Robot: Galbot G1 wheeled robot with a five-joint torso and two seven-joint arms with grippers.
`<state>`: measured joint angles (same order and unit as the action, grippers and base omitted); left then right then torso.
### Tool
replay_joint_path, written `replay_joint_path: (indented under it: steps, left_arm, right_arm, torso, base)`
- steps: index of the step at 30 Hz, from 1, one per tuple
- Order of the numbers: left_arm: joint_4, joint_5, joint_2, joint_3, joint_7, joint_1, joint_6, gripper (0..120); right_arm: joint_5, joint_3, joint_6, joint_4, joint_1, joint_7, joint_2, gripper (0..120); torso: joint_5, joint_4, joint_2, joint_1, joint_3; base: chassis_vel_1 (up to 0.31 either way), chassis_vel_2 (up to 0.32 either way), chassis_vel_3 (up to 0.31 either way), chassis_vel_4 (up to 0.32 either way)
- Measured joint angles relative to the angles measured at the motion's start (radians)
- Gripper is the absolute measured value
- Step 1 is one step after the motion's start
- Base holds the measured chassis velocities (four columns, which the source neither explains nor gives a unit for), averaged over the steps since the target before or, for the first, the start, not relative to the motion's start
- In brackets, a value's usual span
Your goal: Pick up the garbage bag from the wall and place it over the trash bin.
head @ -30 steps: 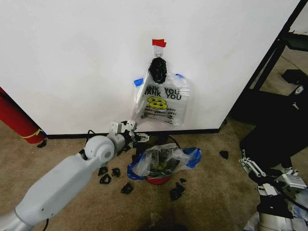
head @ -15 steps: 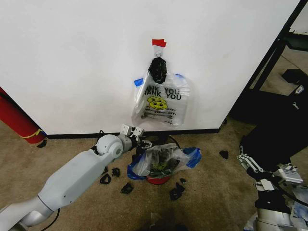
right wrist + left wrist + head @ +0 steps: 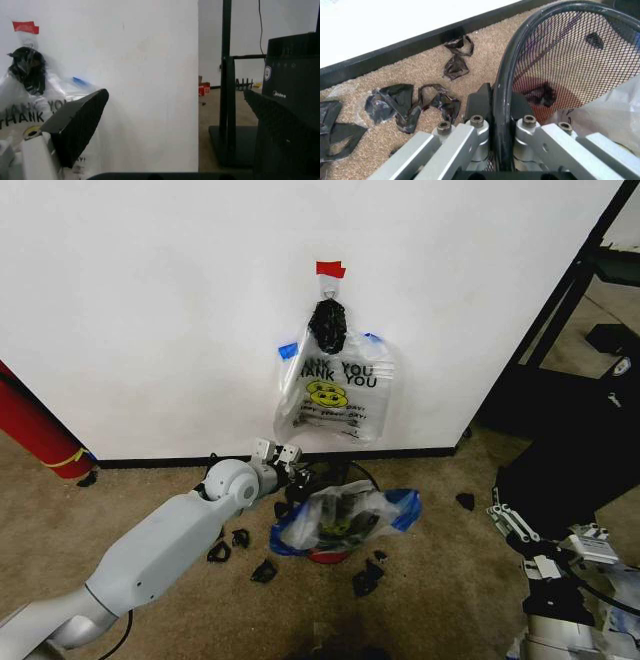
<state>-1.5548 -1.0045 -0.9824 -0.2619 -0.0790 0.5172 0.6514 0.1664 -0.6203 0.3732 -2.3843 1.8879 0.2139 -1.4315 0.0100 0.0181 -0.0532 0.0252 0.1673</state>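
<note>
Clearly "THANK YOU" print on wall bag bundle (image 3: 335, 385).

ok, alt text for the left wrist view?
The left gripper is clamped on the trash bin rim, one black finger on each side of it. Clear plastic of the garbage bag lies in the bin, and black plastic scraps litter the carpet by the wall.

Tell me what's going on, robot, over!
Left gripper shut on trash bin rim. Right gripper open, parked high at robot's right. Garbage bag draped over bin. Black scraps litter carpet.
</note>
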Motion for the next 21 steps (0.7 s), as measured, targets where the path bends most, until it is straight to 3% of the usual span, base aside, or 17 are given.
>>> replay_joint_path:
  steps: [6, 9, 11, 15, 21]
  left_arm:
    - [-0.035, -0.041, 0.010, 0.030, -0.051, 0.022, 0.006, 2]
    - [-0.084, -0.098, 0.016, 0.094, -0.130, 0.070, 0.021, 2]
    - [-0.137, -0.175, 0.005, 0.172, -0.243, 0.142, 0.024, 2]
    - [-0.224, -0.220, 0.001, 0.258, -0.341, 0.253, -0.015, 2]
    - [-0.414, -0.267, 0.022, 0.371, -0.548, 0.454, -0.158, 2]
  right_arm:
    - [0.003, 0.001, -0.010, 0.000, -0.007, 0.005, 0.002, 100]
    - [0.009, 0.001, -0.020, 0.000, -0.012, 0.009, 0.005, 100]
    - [0.013, 0.001, -0.031, 0.006, -0.020, 0.017, 0.010, 100]
    - [0.024, 0.005, -0.055, 0.013, -0.027, 0.022, 0.017, 100]
    - [0.036, 0.016, -0.106, 0.014, -0.035, 0.034, 0.028, 100]
  torso:
    - [0.0000, 0.0002, 0.000, 0.000, 0.000]
    - [0.0000, -0.0001, 0.000, 0.000, 0.000]
    - [0.0000, -0.0004, 0.000, 0.000, 0.000]
    - [0.0000, 0.0000, 0.000, 0.000, 0.000]
    - [-0.0001, -0.0003, 0.000, 0.000, 0.000]
  base:
    - [0.000, 0.000, 0.000, 0.000]
    - [0.000, 0.000, 0.000, 0.000]
    - [0.000, 0.000, 0.000, 0.000]
    - [0.000, 0.000, 0.000, 0.000]
    - [0.000, 0.000, 0.000, 0.000]
